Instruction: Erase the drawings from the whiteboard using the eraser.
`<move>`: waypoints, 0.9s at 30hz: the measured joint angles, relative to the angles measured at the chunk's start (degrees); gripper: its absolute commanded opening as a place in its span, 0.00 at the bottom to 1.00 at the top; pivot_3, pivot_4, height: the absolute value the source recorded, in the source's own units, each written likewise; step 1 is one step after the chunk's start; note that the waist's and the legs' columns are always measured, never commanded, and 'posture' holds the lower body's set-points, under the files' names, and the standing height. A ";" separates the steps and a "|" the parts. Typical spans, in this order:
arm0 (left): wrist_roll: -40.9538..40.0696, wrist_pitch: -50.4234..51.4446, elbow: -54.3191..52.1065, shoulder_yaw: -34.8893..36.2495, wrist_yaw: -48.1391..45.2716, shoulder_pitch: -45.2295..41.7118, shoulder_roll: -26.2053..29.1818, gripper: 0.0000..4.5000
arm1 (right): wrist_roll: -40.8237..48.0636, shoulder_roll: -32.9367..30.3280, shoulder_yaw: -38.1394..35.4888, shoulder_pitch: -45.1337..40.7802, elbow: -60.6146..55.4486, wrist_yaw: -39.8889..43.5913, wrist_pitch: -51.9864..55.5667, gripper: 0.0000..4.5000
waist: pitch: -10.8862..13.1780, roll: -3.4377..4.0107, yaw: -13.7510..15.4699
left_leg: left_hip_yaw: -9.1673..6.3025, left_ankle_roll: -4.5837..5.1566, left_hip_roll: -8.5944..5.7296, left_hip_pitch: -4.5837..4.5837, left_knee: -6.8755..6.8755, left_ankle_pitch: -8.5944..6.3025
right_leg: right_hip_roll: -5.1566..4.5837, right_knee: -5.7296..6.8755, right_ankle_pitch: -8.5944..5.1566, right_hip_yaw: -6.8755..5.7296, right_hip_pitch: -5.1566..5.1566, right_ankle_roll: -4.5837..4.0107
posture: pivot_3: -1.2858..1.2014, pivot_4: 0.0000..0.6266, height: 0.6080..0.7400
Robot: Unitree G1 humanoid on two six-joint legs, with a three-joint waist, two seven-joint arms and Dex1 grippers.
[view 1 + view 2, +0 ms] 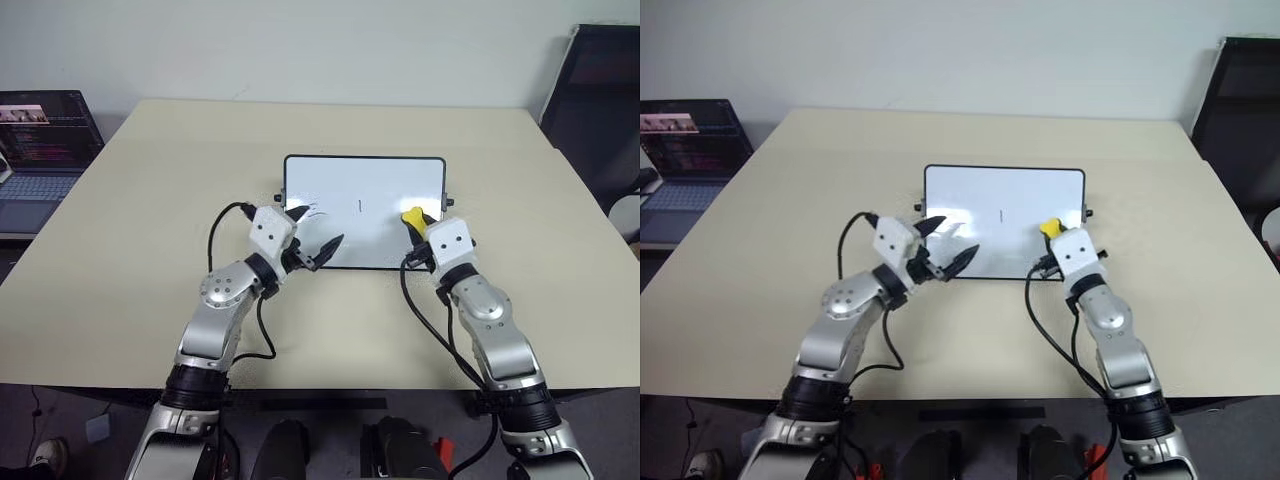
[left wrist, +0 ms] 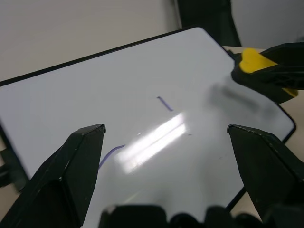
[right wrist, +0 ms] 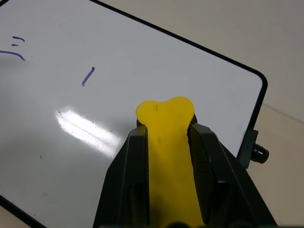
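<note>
The eraser (image 3: 166,142) is a small yellow block, clamped lengthwise between the fingers of the right tool (image 1: 424,222), its rounded end sticking out past the fingertips in front of the right part of the whiteboard (image 1: 340,175). Squeezed at the waist so the free end bulges, it looks soft and light; I judge it will flex if pressed hard, so a grip on its long sides, as now, suits it, with the wiping face left free. The board is glossy, white, thin-framed in black with small side knobs, standing upright on the worktop (image 1: 150,220); it looks light and slick, likely to slide under a firm wipe unless steadied at its edge. Of the drawings, a short stroke (image 3: 88,76) sits ahead and left of the eraser, and a curved squiggle (image 3: 14,53) lies further left, close to the left tool (image 1: 315,238). That tool hangs released, fingers spread wide, in front of the board's lower left corner, grasping nothing. A laptop (image 1: 40,150) stands well off beyond the left arm
</note>
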 measured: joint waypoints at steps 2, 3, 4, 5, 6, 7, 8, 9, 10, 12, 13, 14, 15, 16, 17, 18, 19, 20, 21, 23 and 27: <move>-0.26 0.41 -0.34 1.24 0.87 1.15 0.07 1.00 | 0.00 0.05 -0.01 -1.35 0.67 0.16 0.00 0.19 | 0.00 0.00 0.02 | 0.00 0.00 0.00 0.00 0.00 0.00 | -0.01 0.00 0.00 0.01 0.00 0.00 | 0.52 0.24 1.00; -0.26 0.54 -0.41 1.49 1.17 1.54 0.12 1.00 | 0.00 0.06 -0.02 -2.18 1.16 0.25 0.00 0.19 | 0.00 0.00 0.03 | 0.00 0.00 -0.01 0.00 0.01 0.00 | -0.01 0.00 0.00 0.00 0.00 0.00 | 0.52 0.24 1.00; -0.26 0.76 -0.50 1.59 1.32 1.88 0.16 1.00 | 0.02 0.13 -0.03 -3.30 1.83 0.51 0.02 0.19 | 0.00 0.00 0.05 | 0.00 0.00 -0.01 0.00 0.01 0.00 | -0.01 0.00 0.00 0.00 0.00 0.00 | 0.52 0.24 1.00; -0.26 0.93 -0.58 1.60 1.34 2.09 0.16 1.00 | 0.03 0.19 -0.02 -4.05 2.12 0.74 0.02 0.19 | 0.00 0.00 0.05 | 0.00 0.00 -0.01 0.00 0.01 0.00 | -0.01 0.00 0.00 -0.01 0.00 0.00 | 0.52 0.24 1.00; -0.26 1.06 -0.67 1.60 1.38 2.25 0.17 1.00 | 0.05 0.31 -0.02 -4.61 2.36 0.94 0.05 0.19 | 0.00 0.00 0.06 | 0.00 0.00 0.00 0.00 0.01 0.00 | -0.01 0.00 0.00 -0.01 0.00 0.00 | 0.52 0.24 1.00; -0.25 1.12 -0.88 1.60 1.42 2.42 0.17 1.00 | 0.07 0.42 -0.01 -4.95 2.51 1.10 0.08 0.19 | 0.00 0.00 0.06 | 0.00 0.00 0.00 0.00 0.00 0.00 | -0.01 0.00 0.00 -0.01 0.00 -0.01 | 0.52 0.24 1.00; -0.25 1.13 -1.19 1.63 1.44 2.59 0.17 1.00 | 0.10 0.52 0.00 -5.19 2.81 1.21 0.09 0.19 | 0.00 0.00 0.07 | 0.00 0.00 0.00 0.00 0.00 0.00 | -0.01 0.00 0.00 -0.01 0.00 -0.01 | 0.52 0.24 1.00; -0.24 1.12 -1.45 1.73 1.45 2.74 0.19 1.00 | 0.18 0.79 0.09 -6.06 4.12 1.39 0.23 0.19 | 0.00 0.00 0.06 | 0.00 0.00 0.00 0.00 0.00 0.00 | -0.02 0.00 0.01 0.00 0.00 -0.01 | 0.52 0.24 1.00; -0.23 1.11 -1.49 1.79 1.44 2.78 0.19 1.00 | 0.25 1.12 0.29 -7.48 5.60 1.79 0.49 0.19 | 0.01 0.01 -0.02 | 0.02 0.00 -0.01 0.00 0.01 0.00 | -0.02 0.01 0.01 0.02 0.00 -0.01 | 0.52 0.24 1.00; -0.20 0.98 -1.51 1.66 1.25 2.75 0.14 1.00 | 0.41 1.92 1.08 -11.78 8.72 2.90 1.19 0.19 | 0.01 0.02 -0.36 | 0.02 0.00 0.01 0.03 0.02 0.00 | 0.00 0.03 0.01 0.02 -0.01 -0.01 | 0.52 0.24 1.00; -0.18 0.89 -1.51 1.43 1.13 2.70 0.14 1.00 | 0.41 2.38 1.51 -13.73 9.80 3.32 1.36 0.19 | 0.01 0.02 -0.41 | 0.01 0.00 0.01 0.03 0.02 0.00 | 0.02 0.05 0.01 0.01 0.00 -0.01 | 0.52 0.24 1.00; -0.14 0.79 -1.51 1.08 0.98 2.60 0.13 1.00 | 0.40 2.71 2.15 -15.57 10.71 3.68 1.42 0.19 | 0.01 0.02 -0.39 | 0.00 0.00 0.01 0.03 0.02 0.00 | 0.02 0.05 0.01 -0.03 0.00 -0.02 | 0.52 0.24 1.00; -0.02 0.70 -1.50 0.70 0.74 2.44 0.12 1.00 | 0.32 3.07 2.63 -17.00 11.68 3.89 1.46 0.19 | 0.01 0.02 -0.34 | 0.01 0.00 0.02 0.02 0.01 0.00 | 0.02 0.05 0.01 -0.04 0.00 -0.02 | 0.52 0.24 1.00; 0.12 0.58 -1.45 0.47 0.39 2.20 0.12 1.00 | 0.14 3.32 3.28 -18.18 12.99 4.19 1.45 0.19 | 0.01 0.02 -0.30 | 0.01 0.00 0.01 0.02 0.00 0.00 | 0.01 0.04 0.01 -0.04 0.00 -0.02 | 0.52 0.24 1.00; 0.19 0.46 -1.38 0.06 0.17 1.68 0.12 1.00 | -0.07 3.44 3.76 -18.74 14.02 4.55 1.45 0.19 | 0.01 0.02 -0.20 | 0.01 0.00 0.01 0.01 -0.01 0.00 | 0.00 0.02 0.01 -0.04 0.00 -0.02 | 0.52 0.24 1.00; 0.20 0.24 -1.35 -0.19 0.09 1.12 0.12 1.00 | -0.22 3.74 4.64 -19.51 15.92 4.98 1.48 0.19 | 0.01 0.02 -0.08 | 0.02 0.00 -0.01 0.00 -0.01 0.00 | -0.03 0.01 0.01 -0.04 0.00 -0.02 | 0.52 0.24 1.00; 0.21 0.12 -1.31 -0.27 0.05 0.64 0.09 1.00 | -0.38 4.22 5.39 -20.15 17.46 5.14 1.51 0.19 | 0.01 0.02 -0.02 | 0.01 0.00 -0.02 -0.01 -0.01 0.00 | -0.05 0.01 0.01 -0.03 -0.01 -0.02 | 0.52 0.24 1.00; 0.20 0.07 -1.27 -0.28 0.05 0.20 0.05 1.00 | -0.66 4.66 6.11 -20.55 18.48 5.36 1.53 0.19 | 0.01 0.02 -0.01 | 0.00 0.00 -0.02 -0.02 -0.01 0.00 | -0.06 0.00 0.01 -0.03 -0.01 -0.02 | 0.52 0.24 1.00; 0.20 0.06 -1.21 -0.28 0.05 -0.19 0.05 1.00 | -0.87 4.93 6.99 -21.37 19.85 5.74 1.54 0.19 | 0.01 0.02 -0.01 | 0.00 0.00 -0.02 -0.01 -0.02 0.00 | -0.06 0.01 0.01 -0.02 -0.02 -0.02 | 0.52 0.24 1.00; 0.19 -0.02 -1.20 -0.33 0.02 -0.41 0.01 1.00 | -1.66 5.31 7.72 -23.71 22.34 6.03 1.85 0.19 | 0.02 0.03 0.00 | -0.02 0.00 -0.02 -0.01 -0.02 0.00 | -0.06 0.02 0.01 -0.03 -0.02 -0.02 | 0.52 0.24 1.00; 0.19 -0.03 -1.14 -0.36 -0.01 -0.39 0.02 1.00 | -3.58 5.08 7.82 -27.74 26.09 5.04 2.58 0.19 | 0.02 0.03 0.00 | -0.04 0.00 -0.01 -0.01 -0.02 0.00 | -0.06 0.03 0.02 -0.05 -0.03 -0.02 | 0.52 0.24 1.00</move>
